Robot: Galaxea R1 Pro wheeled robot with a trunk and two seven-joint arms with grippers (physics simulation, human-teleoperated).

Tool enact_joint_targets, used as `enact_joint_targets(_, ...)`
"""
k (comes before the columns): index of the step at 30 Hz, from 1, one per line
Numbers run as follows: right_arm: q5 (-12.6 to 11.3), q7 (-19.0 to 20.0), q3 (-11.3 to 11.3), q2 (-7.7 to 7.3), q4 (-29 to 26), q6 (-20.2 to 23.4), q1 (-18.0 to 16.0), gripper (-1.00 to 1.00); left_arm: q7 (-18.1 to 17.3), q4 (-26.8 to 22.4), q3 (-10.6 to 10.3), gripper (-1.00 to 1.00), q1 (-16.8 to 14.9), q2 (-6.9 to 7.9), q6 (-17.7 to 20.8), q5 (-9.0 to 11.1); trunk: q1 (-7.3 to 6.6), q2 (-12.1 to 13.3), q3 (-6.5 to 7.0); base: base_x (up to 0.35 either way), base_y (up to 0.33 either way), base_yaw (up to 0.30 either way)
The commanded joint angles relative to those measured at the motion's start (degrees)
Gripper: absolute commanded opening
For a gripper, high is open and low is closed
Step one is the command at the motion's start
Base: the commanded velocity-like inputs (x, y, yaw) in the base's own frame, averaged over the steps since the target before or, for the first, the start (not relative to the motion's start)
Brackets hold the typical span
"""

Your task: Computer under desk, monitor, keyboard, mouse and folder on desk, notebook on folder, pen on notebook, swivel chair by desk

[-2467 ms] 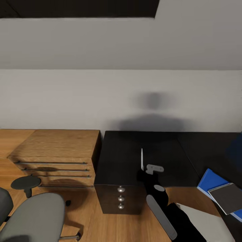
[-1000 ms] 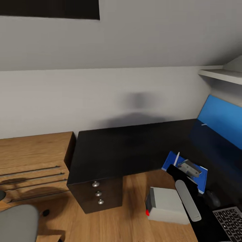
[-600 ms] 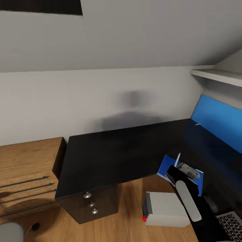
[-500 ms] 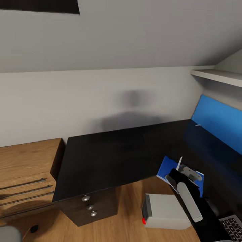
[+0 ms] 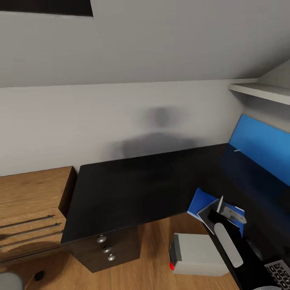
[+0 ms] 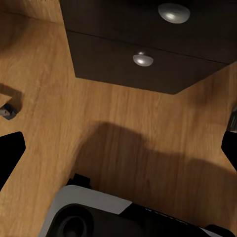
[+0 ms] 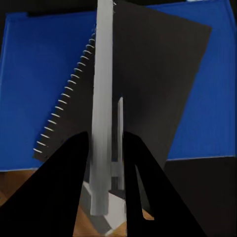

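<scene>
While my right arm hangs over the desk (image 5: 133,189), the wooden dresser (image 5: 28,201) stands left of it and the computer (image 5: 199,254) beneath. Folder (image 7: 44,69) lies at the desk edge, notebook (image 7: 153,74) on top. My right gripper (image 7: 106,148) pinches the pen (image 7: 102,98) upright above it; left gripper's wide open and empty.

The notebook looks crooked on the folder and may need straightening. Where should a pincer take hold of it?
Probably by the plain long edge opposite the spiral binding, coming in low from that side. The notebook lies flat and thin on the folder, so only an edge can be pinched. The right pincer holds the pen.
</scene>
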Motion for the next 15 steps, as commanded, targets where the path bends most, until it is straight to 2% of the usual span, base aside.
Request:
enact_joint_targets(1,-0.23,-0.44,0.15,-0.08,0.33,0.25,-0.08,-1.0,0.45,-0.13,-0.34,1.0,-0.01,0.1,-0.31,0.56,0.02,-0.08,-0.08,0.0,0.0,0.0)
enact_joint_targets(3,-0.1,-0.4,0.15,-0.13,1.49,0.23,-0.21,-1.0,0.5,-0.32,-0.31,1.0,-0.01,0.11,-0.32,0.59,0.02,-0.08,-0.08,0.0,0.0,0.0)
enact_joint_targets(8,2.45,-0.32,0.15,-0.48,3.08,-2.04,-0.36,-1.0,0.71,-0.57,-0.27,1.0,-0.01,-0.28,-0.34,0.62,1.12,-2.09,-0.98,0.0,0.0,0.0)
enact_joint_targets(15,3.32,-0.3,0.15,-0.58,3.54,-2.83,-0.39,-1.0,0.7,-0.62,-0.18,1.0,-0.01,-1.1,-0.33,0.57,2.66,-4.9,-2.23,0.0,0.0,0.0)
